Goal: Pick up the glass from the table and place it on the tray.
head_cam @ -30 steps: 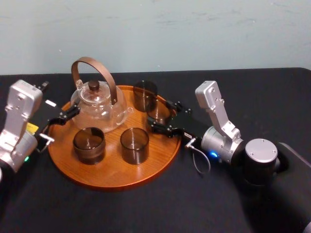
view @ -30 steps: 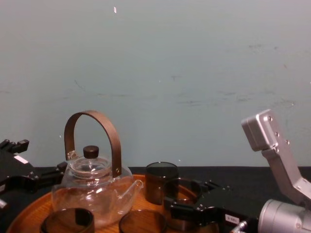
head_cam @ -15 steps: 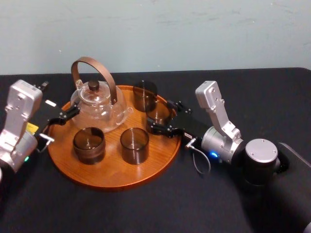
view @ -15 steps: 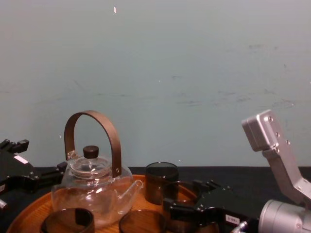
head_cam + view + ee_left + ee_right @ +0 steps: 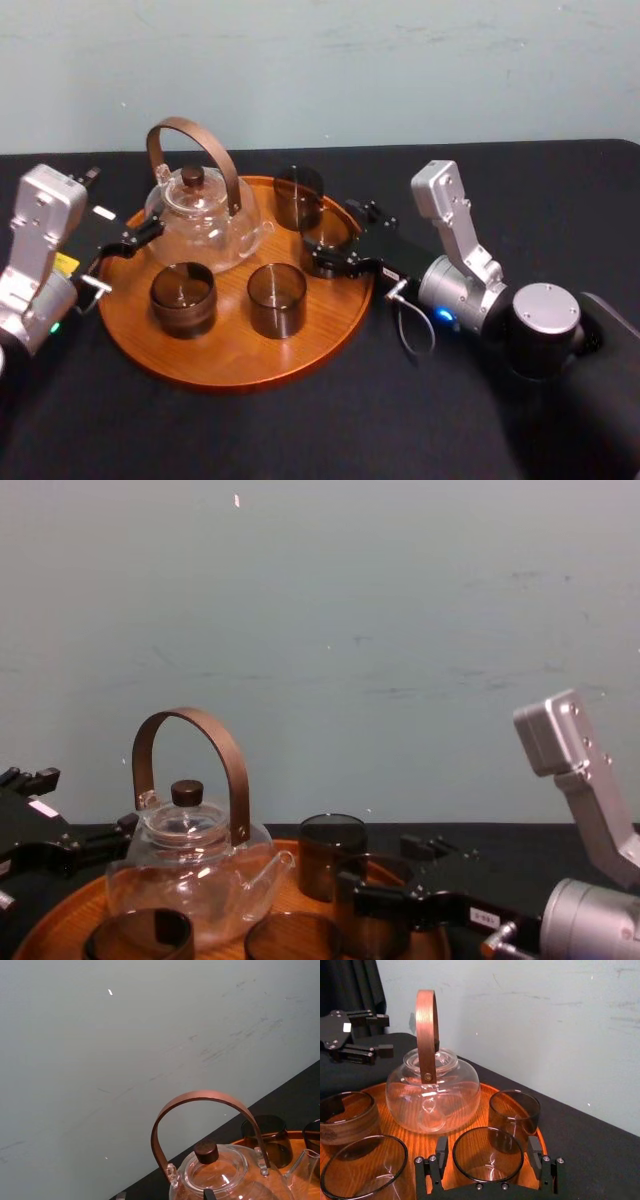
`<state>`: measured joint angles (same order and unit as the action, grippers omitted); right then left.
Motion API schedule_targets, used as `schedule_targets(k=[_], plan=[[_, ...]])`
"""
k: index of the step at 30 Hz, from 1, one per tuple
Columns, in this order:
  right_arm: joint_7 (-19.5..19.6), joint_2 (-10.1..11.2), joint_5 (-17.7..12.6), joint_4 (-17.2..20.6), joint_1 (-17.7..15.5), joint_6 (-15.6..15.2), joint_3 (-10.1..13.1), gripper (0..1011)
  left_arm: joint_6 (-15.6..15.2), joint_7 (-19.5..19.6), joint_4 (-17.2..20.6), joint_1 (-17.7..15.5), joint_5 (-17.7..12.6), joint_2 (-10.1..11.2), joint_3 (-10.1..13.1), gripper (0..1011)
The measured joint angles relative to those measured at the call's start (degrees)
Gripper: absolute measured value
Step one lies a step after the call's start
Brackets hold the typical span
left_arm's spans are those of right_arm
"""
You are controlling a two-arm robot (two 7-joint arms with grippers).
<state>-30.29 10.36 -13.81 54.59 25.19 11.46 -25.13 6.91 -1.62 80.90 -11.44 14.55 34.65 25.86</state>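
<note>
- The glass [image 5: 325, 240] is seen standing on the tray [image 5: 230, 360], near the rim at about 2 o'clock.
- The right gripper [image 5: 330, 238] is placed around it from 3 o'clock, fingers [image 5: 441, 1150] spread, a slim gap left on each side.
- A darker glass [image 5: 298, 197] is found just behind at 1 o'clock, close to the far finger.
- The teapot [image 5: 200, 215] is set at 11 o'clock; two more glasses [image 5: 183, 297] are set toward 8 and 5 o'clock.
- The left gripper [image 5: 128, 250] is held at the 9 o'clock rim over the table [image 5: 300, 440], fingers apart.
</note>
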Motion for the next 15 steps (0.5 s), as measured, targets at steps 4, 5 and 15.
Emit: schedule_targets(k=[4,5,15], plan=[[-0.1,0.5,-0.4,1.5,-0.5,-0.2,0.2,1002,0.0,0.0,0.0,0.0,0.0,0.0,0.0,1001],[-0.1,0.6,-0.5,1.8,-0.5,-0.3,0.2,1002,0.0,0.0,0.0,0.0,0.0,0.0,0.0,1001],[0.2,2.0,-0.9,5.6,-1.7,-0.5,0.7,1002,0.0,0.0,0.0,0.0,0.0,0.0,0.0,1001]])
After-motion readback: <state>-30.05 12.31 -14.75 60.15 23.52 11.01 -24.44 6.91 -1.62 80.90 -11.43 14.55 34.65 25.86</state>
